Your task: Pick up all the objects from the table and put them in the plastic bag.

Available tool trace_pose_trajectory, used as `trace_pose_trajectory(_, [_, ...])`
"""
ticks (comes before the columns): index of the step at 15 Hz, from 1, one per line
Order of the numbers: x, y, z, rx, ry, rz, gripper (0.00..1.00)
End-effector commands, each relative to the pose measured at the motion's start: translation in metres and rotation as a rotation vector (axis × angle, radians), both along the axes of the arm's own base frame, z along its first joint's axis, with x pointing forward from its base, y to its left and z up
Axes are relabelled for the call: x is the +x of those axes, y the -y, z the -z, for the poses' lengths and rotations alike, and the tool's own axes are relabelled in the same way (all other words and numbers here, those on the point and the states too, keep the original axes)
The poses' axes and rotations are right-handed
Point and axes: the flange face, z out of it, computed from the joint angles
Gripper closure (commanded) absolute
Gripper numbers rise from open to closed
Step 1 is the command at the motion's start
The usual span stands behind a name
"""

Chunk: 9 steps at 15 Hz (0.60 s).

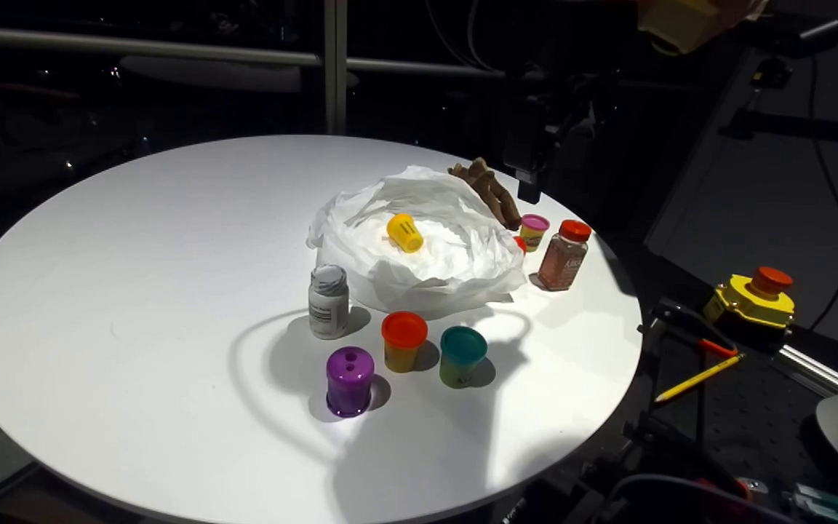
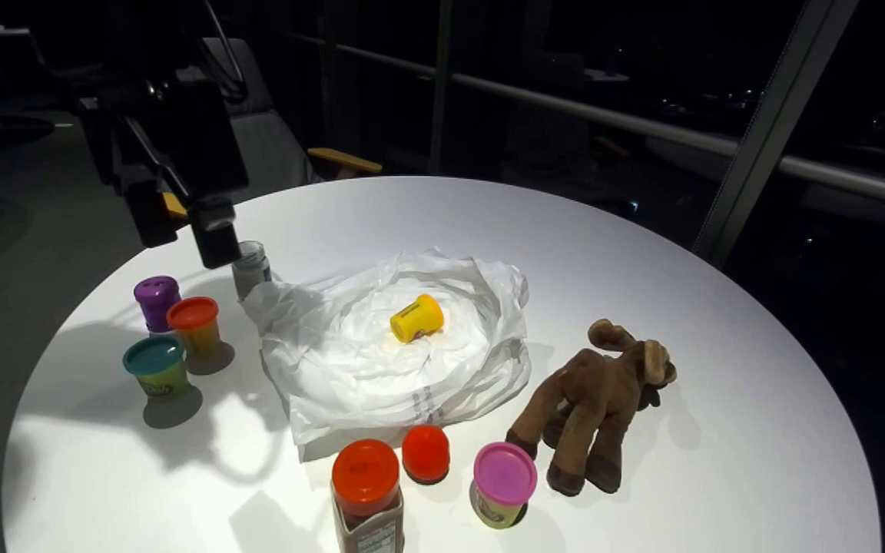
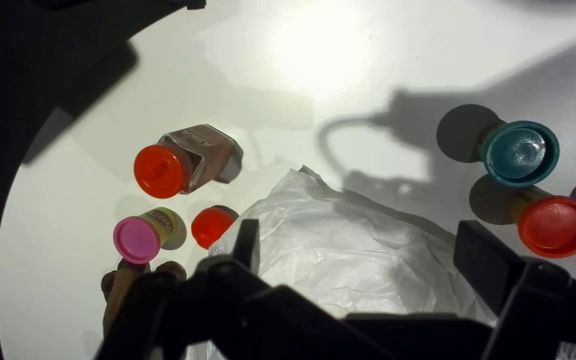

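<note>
On the round white table (image 1: 135, 291) the plastic bag (image 2: 319, 384) lies spread, its mouth upward, with a yellow cup (image 2: 417, 319) on its side within. Around it stand a white bottle (image 1: 329, 309), a purple cup (image 1: 350, 386), an orange-lidded cup (image 1: 404, 342) and a teal-lidded cup (image 1: 462, 356). Opposite are a red-capped brown bottle (image 3: 203, 152), a pink-lidded cup (image 3: 140, 237), a red ball (image 2: 425, 454) and the brown furry toy (image 2: 596, 399). My gripper (image 3: 360, 245) hangs open above the table beside the bag, its fingers wide apart and holding nothing.
Beyond the table's edge, in an exterior view, sit a yellow-and-red device (image 1: 753, 302) and a yellow pencil (image 1: 699, 378). A grey chair (image 2: 262, 138) stands behind the table. Window bars (image 1: 335, 65) run along the back.
</note>
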Motion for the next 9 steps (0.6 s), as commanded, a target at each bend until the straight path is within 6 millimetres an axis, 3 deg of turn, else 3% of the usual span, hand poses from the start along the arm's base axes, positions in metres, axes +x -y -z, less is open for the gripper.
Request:
trace_pose_trajectory(1, [0.002,-0.003,0.000,0.010,-0.002,0.006,0.00])
trace_pose_trajectory(9, [-0.013,-0.063,0.028,0.149,0.064,0.095,0.00])
